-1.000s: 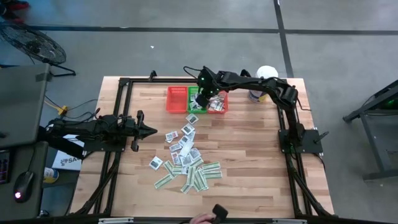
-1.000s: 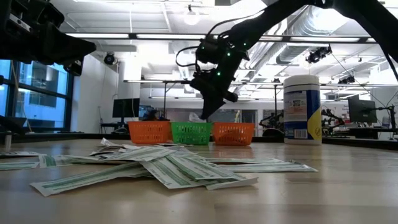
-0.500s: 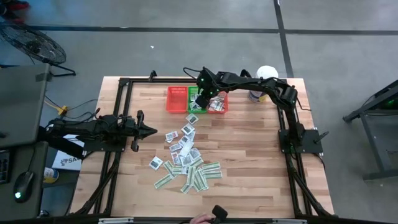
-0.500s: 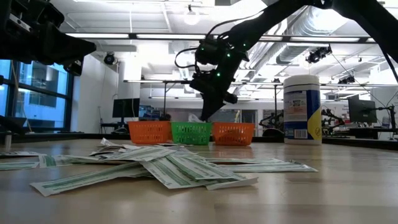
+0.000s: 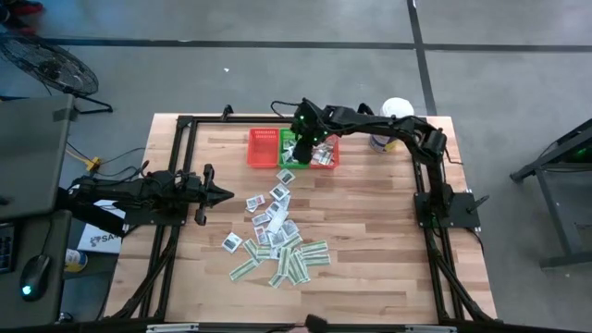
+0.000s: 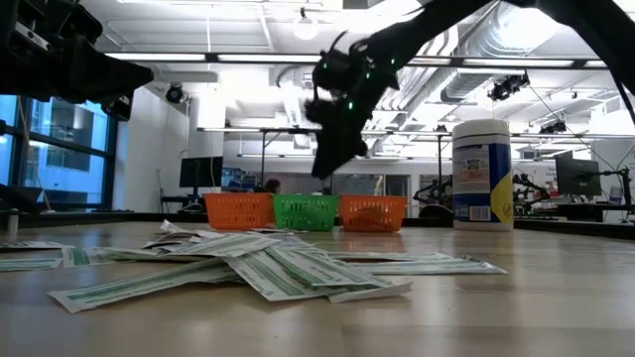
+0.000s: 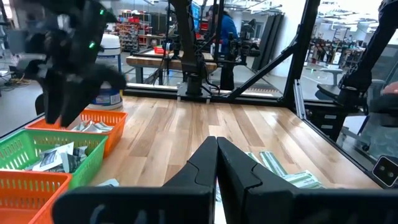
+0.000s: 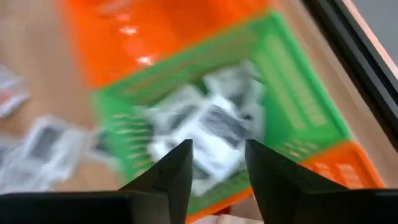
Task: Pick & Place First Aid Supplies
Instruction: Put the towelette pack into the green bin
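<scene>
I see the wooden table (image 5: 370, 222) carrying scattered packets (image 5: 277, 236) at centre, three baskets (image 5: 292, 148) and a white tub (image 5: 388, 125) toward the upper part.

overhead looks straight down, low looks level across the table; both share the green basket (image 5: 290, 148) (image 6: 306, 211).

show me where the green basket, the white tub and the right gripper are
green basket (image 6: 306, 211): low view, front mesh wall.
white tub (image 6: 482, 175): low view, blue label on its side.
right gripper (image 8: 217, 163): right wrist view, gap between its open fingertips, above the green basket.
</scene>
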`<state>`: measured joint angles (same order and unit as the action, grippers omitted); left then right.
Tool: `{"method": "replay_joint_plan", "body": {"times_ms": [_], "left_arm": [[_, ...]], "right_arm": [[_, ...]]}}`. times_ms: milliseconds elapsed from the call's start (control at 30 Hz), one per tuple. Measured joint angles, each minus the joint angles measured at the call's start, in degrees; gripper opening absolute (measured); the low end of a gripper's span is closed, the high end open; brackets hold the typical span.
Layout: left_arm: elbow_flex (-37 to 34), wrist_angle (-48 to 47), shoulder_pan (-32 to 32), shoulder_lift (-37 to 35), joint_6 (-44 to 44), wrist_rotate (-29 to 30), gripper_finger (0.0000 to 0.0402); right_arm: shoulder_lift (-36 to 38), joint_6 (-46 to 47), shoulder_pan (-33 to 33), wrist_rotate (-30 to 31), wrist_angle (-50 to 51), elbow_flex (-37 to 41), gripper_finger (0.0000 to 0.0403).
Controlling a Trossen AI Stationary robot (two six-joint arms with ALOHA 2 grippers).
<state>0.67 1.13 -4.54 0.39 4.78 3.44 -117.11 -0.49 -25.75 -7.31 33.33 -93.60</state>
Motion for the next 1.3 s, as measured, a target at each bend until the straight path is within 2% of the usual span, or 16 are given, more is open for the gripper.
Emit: {"method": "replay_joint_plan", "body": {"times_ms": [200, 367, 500, 600, 800, 1067, 1300], "left_arm": [[0.0, 0.0, 0.0, 0.0, 0.0, 0.0, 0.0001], [0.0, 0.0, 0.0, 0.0, 0.0, 0.0, 0.0001], [0.0, 0.0, 0.0, 0.0, 0.0, 0.0, 0.0001], [0.0, 0.0, 0.0, 0.0, 0.0, 0.0, 0.0001], [0.0, 0.0, 0.0, 0.0, 0.0, 0.0, 0.0001], [0.0, 0.0, 0.0, 0.0, 0.0, 0.0, 0.0001], [0.0, 0.0, 0.0, 0.0, 0.0, 0.0, 0.0001]], "right_arm": [[1.1, -19.3, 3.9, -9.0, 2.0, 0.0, 0.0153], [1.1, -38.2, 7.6, -9.3, 4.5, 0.0, 0.0154], [1.1, -46.9, 10.1, -8.9, 5.0, 0.0, 0.0154], [-0.3, -49.0, 11.3, -7.5, 4.8, 0.0, 0.0154], [-4.2, -48.8, 12.4, -0.7, 2.7, 0.0, 0.0154], [-8.2, -48.0, 12.7, 2.2, -3.2, 0.0, 0.0154], [-10.2, -48.0, 13.3, 3.9, -4.0, 0.0, 0.0153]]}}
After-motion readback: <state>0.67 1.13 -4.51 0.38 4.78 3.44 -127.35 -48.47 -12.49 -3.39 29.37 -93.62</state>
